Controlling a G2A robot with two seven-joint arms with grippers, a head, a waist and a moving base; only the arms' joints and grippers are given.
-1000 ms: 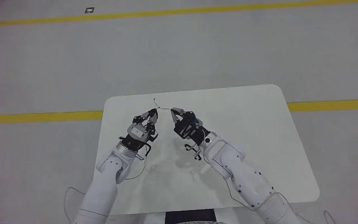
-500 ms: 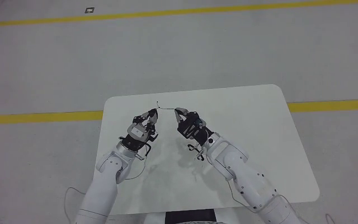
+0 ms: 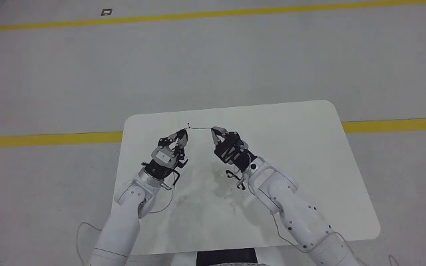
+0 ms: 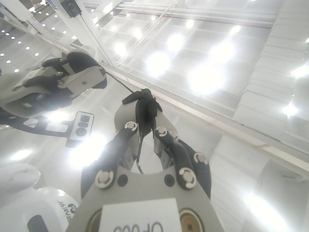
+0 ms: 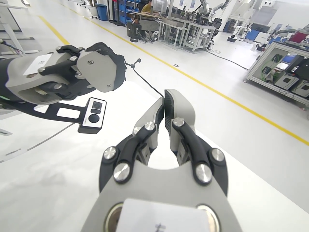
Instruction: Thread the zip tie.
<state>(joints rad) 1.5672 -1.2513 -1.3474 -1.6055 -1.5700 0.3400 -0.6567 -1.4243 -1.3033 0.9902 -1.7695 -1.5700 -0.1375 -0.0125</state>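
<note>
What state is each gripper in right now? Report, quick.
Left gripper: shut on the zip tie.
Right gripper: shut on the zip tie's other end.

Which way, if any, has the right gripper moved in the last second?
Yes. In the top view the right gripper, shut on the zip tie, has shifted slightly toward the table's right edge, away from the left gripper, which kept its place.
</note>
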